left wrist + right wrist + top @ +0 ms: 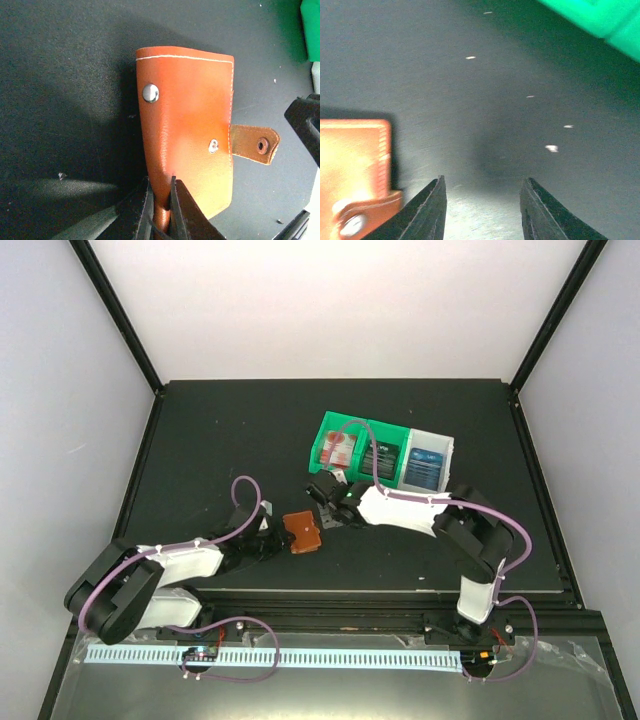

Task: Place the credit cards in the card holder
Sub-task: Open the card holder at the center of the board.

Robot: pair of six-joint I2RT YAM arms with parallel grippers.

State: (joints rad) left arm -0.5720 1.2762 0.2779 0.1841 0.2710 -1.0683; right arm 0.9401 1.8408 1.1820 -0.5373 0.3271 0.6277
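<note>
The brown leather card holder (302, 531) lies on the dark table between the arms. In the left wrist view the card holder (190, 125) shows its snap strap (255, 145) unfastened to the right. My left gripper (161, 186) is shut on the holder's near edge. My right gripper (482, 187) is open and empty, just above the table right of the holder (355, 160); it shows in the top view (325, 490). Credit cards lie in the bins: a red one (341, 450), dark ones (383, 457) and blue ones (425, 466).
A green plastic bin (325, 430) and a white bin (450, 450) stand side by side behind the right gripper. A green bin corner (600, 20) shows in the right wrist view. The table's raised front rail runs near the arm bases.
</note>
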